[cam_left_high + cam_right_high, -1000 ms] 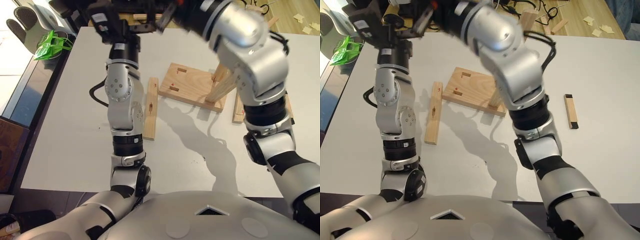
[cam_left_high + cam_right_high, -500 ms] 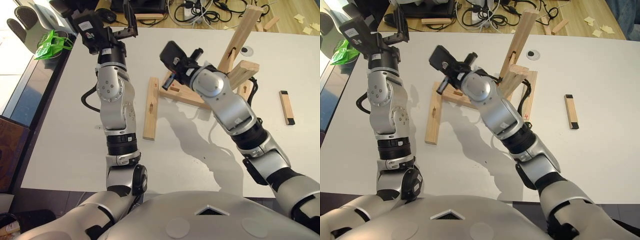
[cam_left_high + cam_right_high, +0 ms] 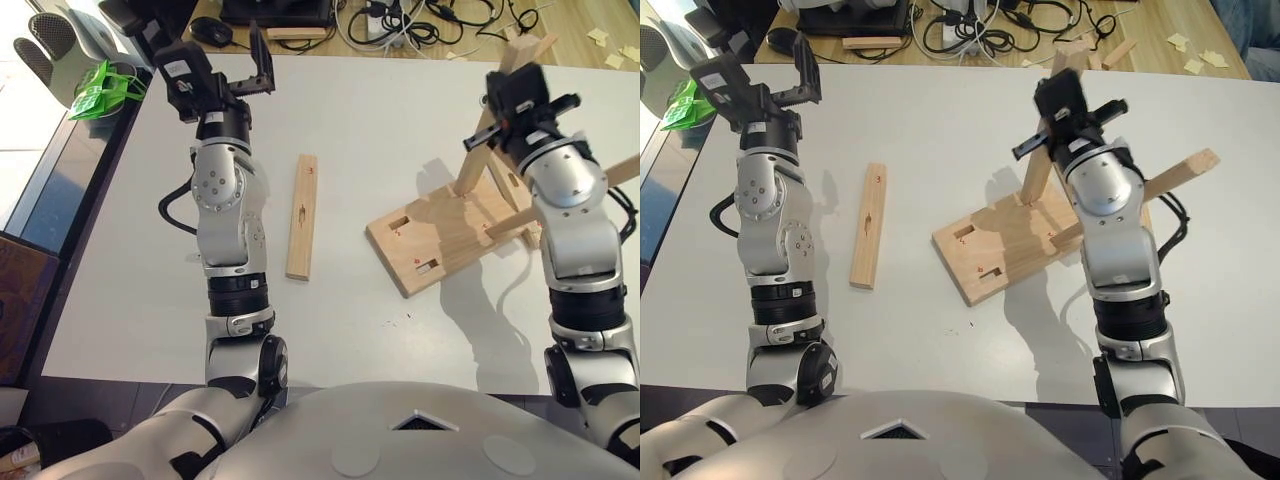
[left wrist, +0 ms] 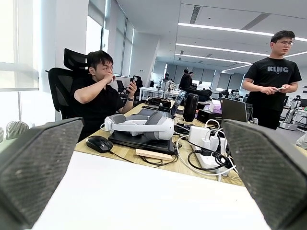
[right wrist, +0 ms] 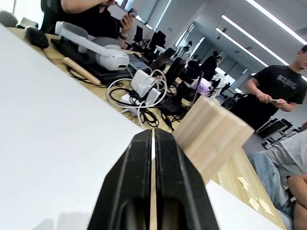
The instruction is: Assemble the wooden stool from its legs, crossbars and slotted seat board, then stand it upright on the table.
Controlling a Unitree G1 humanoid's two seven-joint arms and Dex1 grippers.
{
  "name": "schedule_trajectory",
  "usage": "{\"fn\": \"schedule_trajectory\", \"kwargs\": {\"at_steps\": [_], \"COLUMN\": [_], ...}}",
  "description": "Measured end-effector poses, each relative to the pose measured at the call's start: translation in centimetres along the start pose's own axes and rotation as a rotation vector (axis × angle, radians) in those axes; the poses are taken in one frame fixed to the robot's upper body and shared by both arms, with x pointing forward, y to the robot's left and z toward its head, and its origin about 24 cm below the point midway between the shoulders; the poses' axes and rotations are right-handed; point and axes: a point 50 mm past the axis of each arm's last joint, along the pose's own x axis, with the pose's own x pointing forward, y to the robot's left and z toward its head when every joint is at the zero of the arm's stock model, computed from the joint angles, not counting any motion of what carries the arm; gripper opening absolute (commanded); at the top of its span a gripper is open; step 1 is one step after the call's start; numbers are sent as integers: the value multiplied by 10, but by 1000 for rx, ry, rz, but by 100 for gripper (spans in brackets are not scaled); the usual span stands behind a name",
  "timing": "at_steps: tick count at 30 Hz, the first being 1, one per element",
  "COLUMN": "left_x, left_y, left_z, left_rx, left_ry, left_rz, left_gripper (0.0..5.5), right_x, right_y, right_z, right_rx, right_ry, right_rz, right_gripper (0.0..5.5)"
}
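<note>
From the left wrist, the left gripper (image 4: 153, 182) has its jaws spread wide. One dark ribbed pad (image 4: 36, 167) sits at each side with nothing between them. They hang above the white counter (image 4: 120, 201). Beyond the counter's far edge stands a wooden desk (image 4: 144, 160) with a white headset (image 4: 139, 125), a mouse (image 4: 99, 143) and a power strip (image 4: 206, 158) on it.

From the right wrist, the right gripper (image 5: 153, 136) has its jaws pressed together, leaving only a hairline slit. I cannot tell whether anything is pinched there. The square end of a wooden leg (image 5: 211, 139) rises just beside and beyond the fingertips.

From the head, the slotted seat board (image 3: 440, 245) lies flat on the counter at the robot's right, with two empty slots facing up. The leg stands tilted from its far edge, its top by the raised right gripper. A second leg (image 3: 1180, 172) juts out sideways past the right arm. A loose slotted bar (image 3: 302, 215) lies flat between the arms, nearer the left arm and well apart from the board. The left gripper is held high over the far left part of the counter.
</note>
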Motion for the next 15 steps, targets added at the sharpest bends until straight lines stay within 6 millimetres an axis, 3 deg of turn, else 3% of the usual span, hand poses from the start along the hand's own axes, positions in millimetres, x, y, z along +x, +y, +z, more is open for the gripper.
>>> {"fn": "schedule_trajectory", "kwargs": {"at_steps": [4,6,11,15], "left_x": [0,0,0,0], "left_y": [-1,-2,-5,-7], "left_z": [-3,-4,-5,-7], "left_rx": [3,4,5,6], "left_ry": [18,21,29,35], "left_rz": [-7,-11,-21,-28], "left_gripper": [540,540,540,540], "right_x": [22,31,38,41], "right_y": [-31,-34,-25,7], "right_z": [-14,-15,15,36], "right_rx": [160,251,324,399], "right_ry": [62,62,-156,-244], "right_rz": [-66,-29,-41,-153], "right_gripper": [11,11,11,11]}}
